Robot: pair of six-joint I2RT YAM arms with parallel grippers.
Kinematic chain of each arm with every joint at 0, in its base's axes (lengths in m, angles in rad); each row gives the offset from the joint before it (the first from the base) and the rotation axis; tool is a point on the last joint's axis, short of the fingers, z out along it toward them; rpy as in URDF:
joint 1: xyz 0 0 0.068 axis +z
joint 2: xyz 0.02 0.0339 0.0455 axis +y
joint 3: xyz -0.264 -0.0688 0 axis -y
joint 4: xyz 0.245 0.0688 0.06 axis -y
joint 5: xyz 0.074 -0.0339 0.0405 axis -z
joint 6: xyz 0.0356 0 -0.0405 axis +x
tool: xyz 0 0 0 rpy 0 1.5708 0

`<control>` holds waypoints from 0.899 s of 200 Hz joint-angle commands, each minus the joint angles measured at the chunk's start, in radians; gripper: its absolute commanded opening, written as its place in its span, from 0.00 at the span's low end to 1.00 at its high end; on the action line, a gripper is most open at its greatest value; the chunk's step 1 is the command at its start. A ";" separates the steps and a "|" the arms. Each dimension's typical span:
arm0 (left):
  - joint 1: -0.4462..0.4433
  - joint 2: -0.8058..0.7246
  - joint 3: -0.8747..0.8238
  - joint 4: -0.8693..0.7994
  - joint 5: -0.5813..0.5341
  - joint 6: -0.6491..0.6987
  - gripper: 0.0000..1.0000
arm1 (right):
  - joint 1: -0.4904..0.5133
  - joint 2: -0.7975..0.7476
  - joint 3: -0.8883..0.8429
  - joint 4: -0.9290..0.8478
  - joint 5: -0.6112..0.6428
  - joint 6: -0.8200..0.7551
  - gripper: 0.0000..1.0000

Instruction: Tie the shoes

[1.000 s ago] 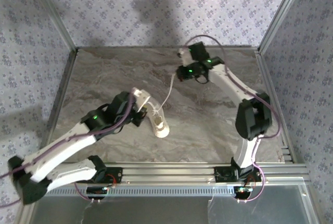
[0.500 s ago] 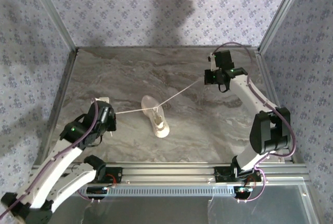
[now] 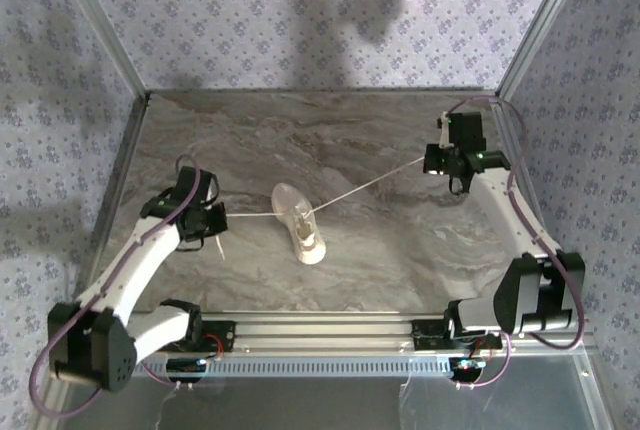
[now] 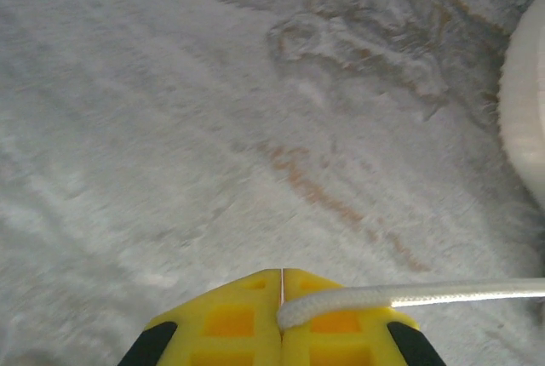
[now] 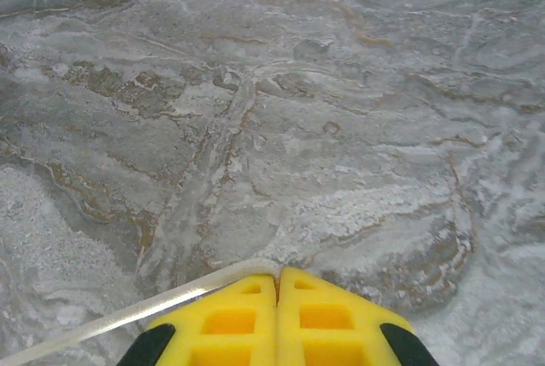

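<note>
White shoe (image 3: 300, 225), top view: it sits mid-table (image 3: 250, 140), with one lace leaving each side.
- Change over the last second: the left gripper (image 3: 215, 218), then at the shoe, now stands well off to the left. The right gripper (image 3: 435, 162) has swung out to the far right.
- The left lace (image 3: 250, 216) and right lace (image 3: 370, 185), looser before, now run straight and taut.
- Judgement: this is a tightening pull, cinching whatever crossing lies on the shoe. No bow is visible yet.

Left wrist view: the left gripper (image 4: 282, 298) has its yellow fingers (image 4: 230, 319) pressed together. The left lace (image 4: 409, 295) is clamped between them and runs right toward the shoe (image 4: 528, 111) at the frame edge.

Right wrist view: the right gripper (image 5: 277, 298) has its fingers (image 5: 332, 315) together. The right lace (image 5: 153, 308) is pinched at the tips and trails down-left over the marble.
</note>
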 commanded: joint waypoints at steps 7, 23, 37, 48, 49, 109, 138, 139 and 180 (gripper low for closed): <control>-0.028 0.167 0.048 0.221 0.121 -0.040 0.00 | 0.004 -0.040 -0.067 0.029 -0.109 0.003 0.00; -0.076 0.252 0.064 0.285 0.116 -0.057 0.00 | 0.078 0.003 -0.109 0.072 -0.181 0.011 0.00; -0.110 0.316 0.075 0.335 0.124 -0.074 0.00 | 0.174 0.072 -0.123 0.101 -0.209 0.016 0.00; -0.132 0.369 0.085 0.369 0.139 -0.084 0.00 | 0.254 0.137 -0.120 0.125 -0.220 0.015 0.00; -0.134 0.373 0.086 0.372 0.140 -0.085 0.00 | 0.260 0.142 -0.119 0.126 -0.220 0.015 0.00; -0.166 0.539 0.184 0.384 0.140 -0.024 0.00 | 0.301 0.296 -0.085 0.076 -0.126 0.021 0.03; -0.119 0.475 0.198 0.297 0.117 0.038 0.00 | 0.244 0.201 -0.147 0.080 -0.222 -0.086 0.38; -0.118 0.473 0.197 0.295 0.117 0.040 0.00 | 0.244 0.198 -0.146 0.079 -0.227 -0.094 0.39; -0.086 0.399 0.132 0.261 0.139 0.075 0.00 | 0.284 0.122 -0.118 0.083 -0.426 -0.359 0.53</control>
